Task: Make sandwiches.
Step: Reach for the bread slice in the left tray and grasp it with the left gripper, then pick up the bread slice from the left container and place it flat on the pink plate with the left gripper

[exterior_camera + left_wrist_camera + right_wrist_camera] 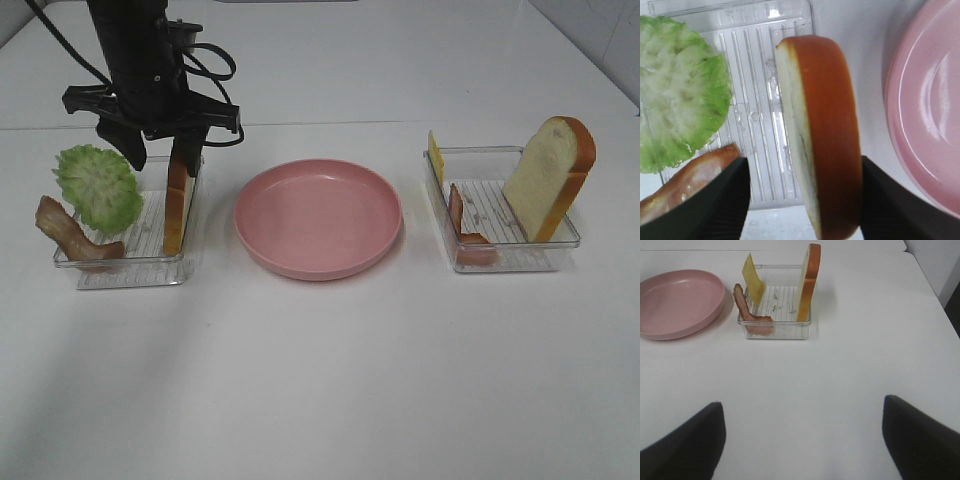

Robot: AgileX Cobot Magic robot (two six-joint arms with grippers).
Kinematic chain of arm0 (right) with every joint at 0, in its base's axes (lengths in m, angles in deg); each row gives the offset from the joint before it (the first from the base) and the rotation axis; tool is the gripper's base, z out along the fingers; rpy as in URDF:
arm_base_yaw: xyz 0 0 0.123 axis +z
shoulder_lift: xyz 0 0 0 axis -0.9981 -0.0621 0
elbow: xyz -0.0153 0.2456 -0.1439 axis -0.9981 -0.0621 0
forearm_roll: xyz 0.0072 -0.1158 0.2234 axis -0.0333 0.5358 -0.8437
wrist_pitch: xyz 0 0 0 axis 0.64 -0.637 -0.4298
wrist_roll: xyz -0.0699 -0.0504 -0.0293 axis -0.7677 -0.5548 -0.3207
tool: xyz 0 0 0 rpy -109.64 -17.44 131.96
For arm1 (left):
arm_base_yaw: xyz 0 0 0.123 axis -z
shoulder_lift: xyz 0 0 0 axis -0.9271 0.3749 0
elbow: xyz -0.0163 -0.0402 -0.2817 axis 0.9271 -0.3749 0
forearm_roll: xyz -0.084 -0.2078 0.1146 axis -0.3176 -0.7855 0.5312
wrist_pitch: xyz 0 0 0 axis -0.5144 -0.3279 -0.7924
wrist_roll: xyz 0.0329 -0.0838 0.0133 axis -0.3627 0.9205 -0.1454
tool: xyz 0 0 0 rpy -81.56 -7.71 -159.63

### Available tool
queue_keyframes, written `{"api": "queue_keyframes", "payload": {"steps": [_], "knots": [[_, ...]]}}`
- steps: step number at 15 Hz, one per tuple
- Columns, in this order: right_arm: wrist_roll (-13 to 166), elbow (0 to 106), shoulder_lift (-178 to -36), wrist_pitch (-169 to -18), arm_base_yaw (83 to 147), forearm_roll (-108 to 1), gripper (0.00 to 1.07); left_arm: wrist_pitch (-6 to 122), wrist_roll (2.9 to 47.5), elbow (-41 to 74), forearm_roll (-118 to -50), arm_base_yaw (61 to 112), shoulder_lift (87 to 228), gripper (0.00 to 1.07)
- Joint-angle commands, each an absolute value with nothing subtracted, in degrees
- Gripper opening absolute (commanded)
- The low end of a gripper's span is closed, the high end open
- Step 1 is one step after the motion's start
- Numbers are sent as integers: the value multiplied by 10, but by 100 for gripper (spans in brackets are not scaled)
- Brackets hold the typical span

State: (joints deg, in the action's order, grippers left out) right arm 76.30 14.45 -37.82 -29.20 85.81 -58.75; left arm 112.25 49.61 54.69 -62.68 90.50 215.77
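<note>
pink plate (pixel 318 215), green lettuce (pixel 97 187), orange-crusted white bread (pixel 540 180), yellow cheese (pixel 436 155)

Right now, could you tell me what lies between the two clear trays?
The pink plate sits between the left tray and the right tray, touching neither; the exterior high view shows it.

Finding: my claw (pixel 804 167) stands open astride a bread slice (pixel 827 135). The slice stands on edge in a clear ribbed tray (pixel 760 75), with its orange-brown crust toward me and its white face turned to the lettuce leaf (pixel 677 95). The finger (pixel 895 200) on the pink plate (pixel 925 110) side is touching or just beside the crust. The other finger (pixel 715 205) stands apart from the white face. A bacon strip (pixel 695 172) lies beside the lettuce, partly hidden by that finger. The plate sits near the tray on the white worktop (pixel 855 25).
</note>
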Motion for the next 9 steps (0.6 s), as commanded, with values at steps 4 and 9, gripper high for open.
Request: {"api": "queue_keyframes", "payload": {"steps": [4,9], "knots": [[755,144,-368,-291,854,-586,80,1101,496,548,-591,907,2158,14],[755,144,-368,-291,854,-586,80,1114,496,554,-585,907,2144,0]]}}
